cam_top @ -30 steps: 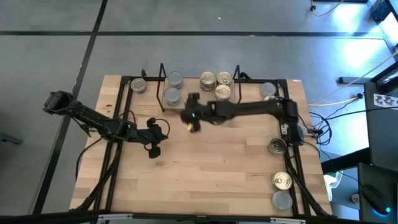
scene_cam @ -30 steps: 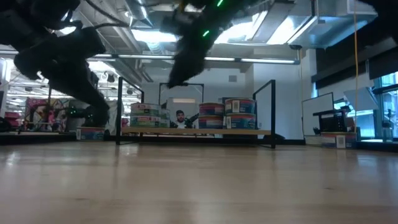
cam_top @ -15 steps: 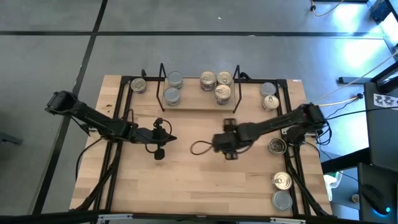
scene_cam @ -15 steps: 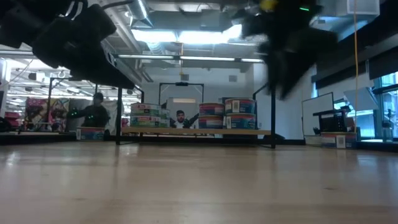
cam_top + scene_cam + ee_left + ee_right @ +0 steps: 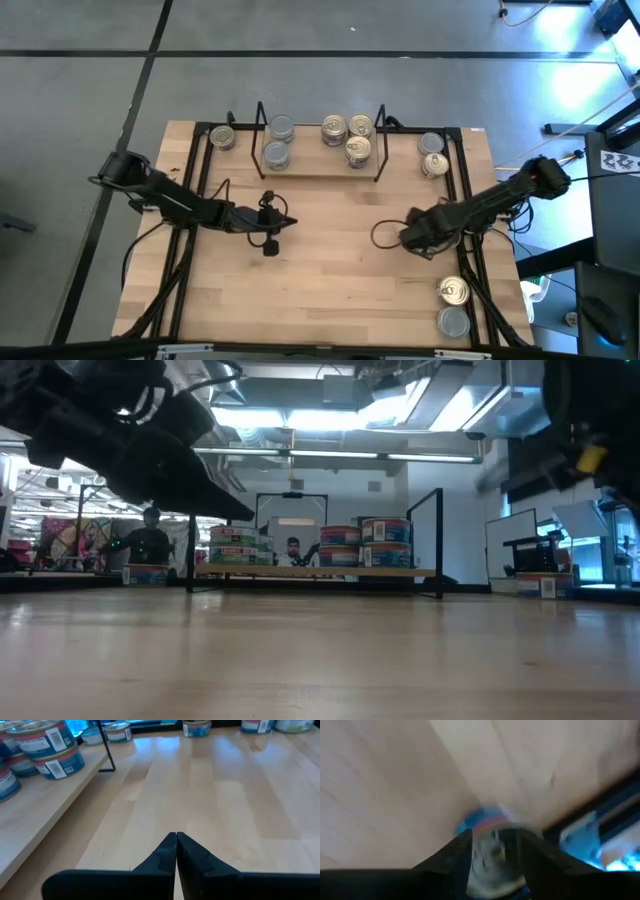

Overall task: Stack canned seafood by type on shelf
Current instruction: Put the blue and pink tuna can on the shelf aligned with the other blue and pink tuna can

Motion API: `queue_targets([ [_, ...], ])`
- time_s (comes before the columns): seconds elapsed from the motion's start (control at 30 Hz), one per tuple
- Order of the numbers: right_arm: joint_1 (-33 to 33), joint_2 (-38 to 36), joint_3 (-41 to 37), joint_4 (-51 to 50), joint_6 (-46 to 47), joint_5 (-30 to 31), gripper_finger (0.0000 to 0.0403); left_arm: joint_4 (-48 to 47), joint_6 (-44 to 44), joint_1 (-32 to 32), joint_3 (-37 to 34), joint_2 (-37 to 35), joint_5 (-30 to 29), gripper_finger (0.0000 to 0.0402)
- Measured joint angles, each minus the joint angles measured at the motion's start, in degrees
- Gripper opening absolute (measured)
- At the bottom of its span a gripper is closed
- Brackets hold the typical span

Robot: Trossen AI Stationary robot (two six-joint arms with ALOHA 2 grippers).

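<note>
The shelf stands at the table's far side. On it are two grey-topped cans at its left and three gold-topped cans at its right. Loose cans rest on the tabletop: one far left, two far right, two near right. My right gripper points down near the right edge, and a grey-topped, blue-labelled can shows blurred between its spread fingers. My left gripper is shut and empty, low over the bare middle-left of the table. My right gripper comes at the can from above, with one finger on each side of the can's round wall. The picture is blurred, and I cannot tell whether the fingers touch the can. The can stands upright on the table.
Black wire end frames rise at both ends of the shelf. Black rails run along the table's left and right sides. A cable loop hangs beside the right gripper. Bare wood lies between the two grippers.
My right gripper has swung fast from just in front of the shelf toward the table's right and near side, tipping to point down over the can by the right rail. My left gripper has crept toward the table's right, staying shut.
</note>
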Motion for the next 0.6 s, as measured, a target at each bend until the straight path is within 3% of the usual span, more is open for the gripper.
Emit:
queue_targets([
  [0.27,1.1,1.1,-4.2,-1.0,2.7,-6.6,0.0096,2.2,-0.1,1.5,0.0,2.2,0.0,0.0008],
  [0.6,1.1,1.3,-5.6,6.0,1.1,-3.6,0.0080,3.1,1.6,2.2,0.0,2.2,0.0,0.0008],
])
